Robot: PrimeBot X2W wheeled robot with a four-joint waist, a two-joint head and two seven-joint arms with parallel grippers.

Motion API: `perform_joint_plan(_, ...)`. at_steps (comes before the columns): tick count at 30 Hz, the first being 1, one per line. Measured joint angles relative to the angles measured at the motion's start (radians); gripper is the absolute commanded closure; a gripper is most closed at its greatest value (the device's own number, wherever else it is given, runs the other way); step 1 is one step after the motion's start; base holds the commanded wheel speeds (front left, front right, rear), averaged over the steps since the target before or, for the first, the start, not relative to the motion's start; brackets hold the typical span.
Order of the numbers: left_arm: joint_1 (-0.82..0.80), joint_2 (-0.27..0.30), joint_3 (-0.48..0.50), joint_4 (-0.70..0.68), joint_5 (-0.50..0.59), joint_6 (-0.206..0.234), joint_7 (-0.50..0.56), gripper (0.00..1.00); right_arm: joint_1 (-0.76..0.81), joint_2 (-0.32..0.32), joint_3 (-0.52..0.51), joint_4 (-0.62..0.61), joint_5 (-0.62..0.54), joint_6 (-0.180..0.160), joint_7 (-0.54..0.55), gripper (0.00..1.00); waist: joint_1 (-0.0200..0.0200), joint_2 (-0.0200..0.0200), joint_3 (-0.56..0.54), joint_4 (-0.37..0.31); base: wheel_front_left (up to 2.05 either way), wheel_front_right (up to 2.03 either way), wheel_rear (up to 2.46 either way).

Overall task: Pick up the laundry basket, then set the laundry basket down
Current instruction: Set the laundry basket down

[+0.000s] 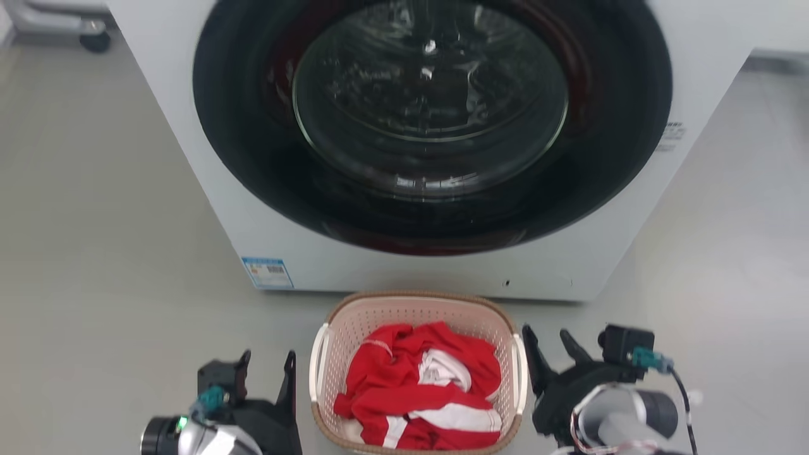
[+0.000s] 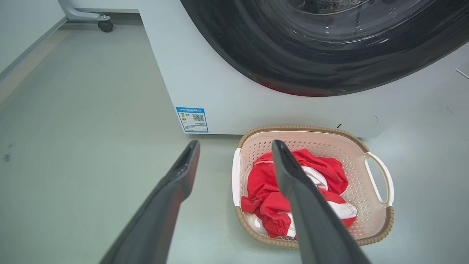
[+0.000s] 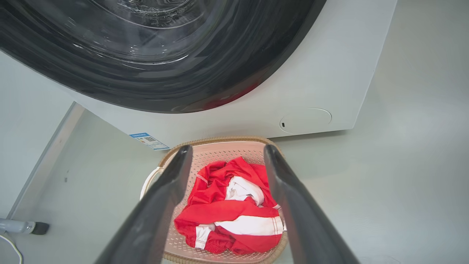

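Observed from above, in front of the machine. The small, rounded, pale pink plastic laundry basket [image 1: 379, 316], with perforated walls under a brown woven-look rim, stood on the grey floor [image 1: 95, 221] below and between the two end effectors. Just ahead of it was the large white front-loading washer [image 1: 208, 189] with its dark round glass door [image 1: 430, 95]. A crumpled red and white garment [image 1: 417, 379] lay inside the basket, below the rim.

The left end effector [image 1: 267, 373] was still well above the basket, short of its white left handle [image 1: 316, 366]. Its two long dark fingers were spread apart and held nothing. In its wrist view one finger lay over bare floor and the other crossed the basket's interior, so the handle fell within the gap. The right end effector [image 1: 548, 354] mirrored this short of the white right handle [image 1: 519, 373], fingers likewise apart and empty. Its inner finger did not yet touch that handle.

Judgement: the flanking arrangement suited a two-sided lift, one handle to each arm, which would keep the load level. The lift had not begun, as the basket rested flat on the floor. The next move would call for both end effectors to go down to their handles, then close evenly on them. An uneven grip could tip the basket and spill the garment. The washer front stood close ahead of both end effectors, leaving little forward room.
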Motion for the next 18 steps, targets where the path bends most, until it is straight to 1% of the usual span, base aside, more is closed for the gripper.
perform_joint_plan(8, 0.191, 0.035, 0.057, -0.155, 0.059, 0.008, 0.000, 0.00, 0.191, -0.025, -0.064, -0.155, -0.078, -0.024, 0.000, 0.00, -0.0001, 0.0001, -0.115, -0.007, 0.00, 0.00, 0.00)
perform_joint_plan(13, 0.286, 0.043, 0.104, -0.262, 0.100, 0.009, 0.000, 0.00, 0.277, -0.038, -0.116, -0.272, -0.136, -0.041, 0.000, 0.00, 0.0000, 0.0000, -0.163, -0.014, 0.00, 0.00, 0.00)
perform_joint_plan(18, 0.369, 0.039, 0.192, -0.346, 0.141, 0.009, 0.000, 0.00, 0.357, -0.047, -0.169, -0.386, -0.195, -0.050, 0.000, 0.00, 0.0001, 0.0001, -0.182, -0.023, 0.00, 0.00, 0.00)
